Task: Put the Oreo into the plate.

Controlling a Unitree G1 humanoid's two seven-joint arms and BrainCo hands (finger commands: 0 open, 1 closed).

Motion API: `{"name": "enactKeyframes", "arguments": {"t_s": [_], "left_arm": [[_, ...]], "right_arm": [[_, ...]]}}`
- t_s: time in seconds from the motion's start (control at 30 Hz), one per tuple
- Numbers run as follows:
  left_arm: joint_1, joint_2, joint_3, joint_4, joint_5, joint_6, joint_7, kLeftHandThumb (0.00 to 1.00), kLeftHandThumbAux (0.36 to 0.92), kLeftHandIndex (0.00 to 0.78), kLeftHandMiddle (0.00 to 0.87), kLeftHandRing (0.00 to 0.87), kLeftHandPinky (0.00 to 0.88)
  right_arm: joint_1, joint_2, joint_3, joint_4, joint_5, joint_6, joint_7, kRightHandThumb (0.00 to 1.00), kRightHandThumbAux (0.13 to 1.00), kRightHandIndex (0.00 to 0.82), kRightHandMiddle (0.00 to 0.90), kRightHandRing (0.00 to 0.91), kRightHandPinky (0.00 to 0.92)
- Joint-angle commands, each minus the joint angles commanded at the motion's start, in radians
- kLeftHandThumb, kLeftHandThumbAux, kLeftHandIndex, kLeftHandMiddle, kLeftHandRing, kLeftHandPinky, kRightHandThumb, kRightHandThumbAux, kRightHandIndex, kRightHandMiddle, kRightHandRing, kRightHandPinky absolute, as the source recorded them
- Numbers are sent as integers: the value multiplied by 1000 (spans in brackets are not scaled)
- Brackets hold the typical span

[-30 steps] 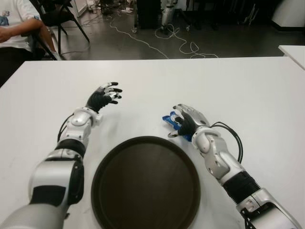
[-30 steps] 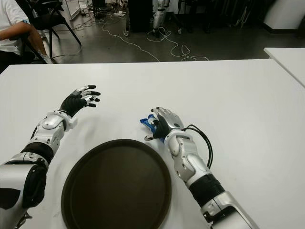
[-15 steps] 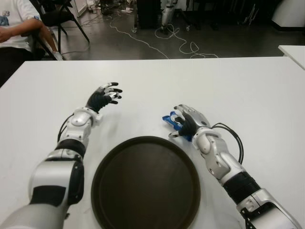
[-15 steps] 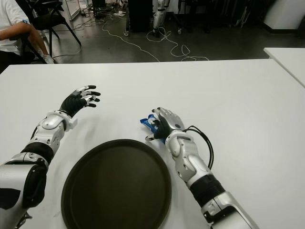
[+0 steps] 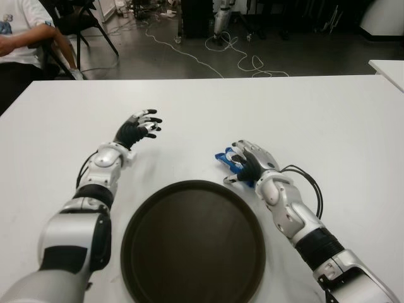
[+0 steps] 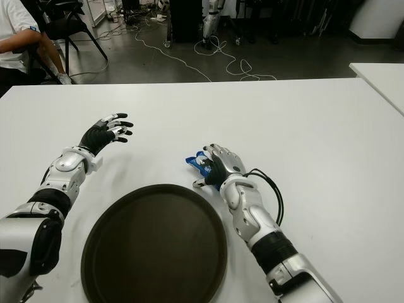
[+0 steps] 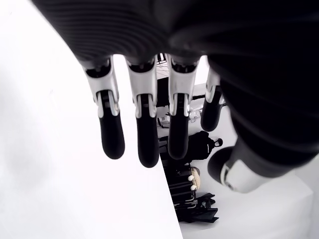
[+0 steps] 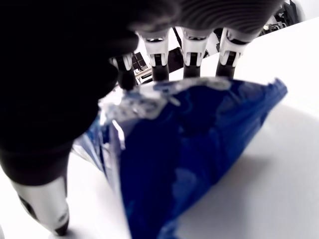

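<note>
White table [image 5: 328, 113], right hand [image 5: 250, 162] wrapping the blue Oreo pack [image 5: 225, 158] beside the plate [image 5: 192, 241].
Firm the grasp before lifting, clear the rim; left hand [image 5: 139, 126] spread, empty.

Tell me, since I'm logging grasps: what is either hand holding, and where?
The right hand closes over the blue Oreo packet, fingers across its top, packet apparently not lifted off the table. The left hand holds nothing.
</note>
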Motion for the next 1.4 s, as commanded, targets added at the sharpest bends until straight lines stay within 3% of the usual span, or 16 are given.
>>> {"name": "enactKeyframes", "arguments": {"t_s": [0.8, 1.2, 1.23, 1.3, 1.37, 1.4], "left_arm": [[2, -2, -5, -4, 4, -3, 6, 96, 656, 183, 292, 303, 341], [1, -5, -9, -6, 5, -2, 9, 94, 645, 187, 296, 303, 333], [1, -6, -9, -6, 5, -1, 9, 94, 643, 185, 294, 303, 336], [1, -6, -9, -7, 4, -2, 8, 95, 642, 185, 294, 306, 341], [1, -7, -9, -7, 2, -3, 7, 96, 641, 186, 295, 310, 346], [2, -7, -8, -7, 1, -4, 6, 97, 640, 186, 296, 311, 347]], "right_arm": [[-6, 0, 1, 55, 6, -40, -76, 0, 727, 90, 87, 92, 103], [-11, -20, 9, 103, -20, -109, -184, 0, 781, 138, 191, 238, 299], [-10, -23, 9, 106, -21, -122, -201, 240, 766, 235, 250, 292, 355], [-7, -29, 8, 109, -21, -143, -225, 453, 751, 322, 335, 370, 428], [-5, -34, 8, 107, -22, -153, -235, 588, 740, 379, 426, 453, 504], [-5, -36, 8, 104, -22, -155, -236, 608, 739, 388, 444, 469, 519]]}}
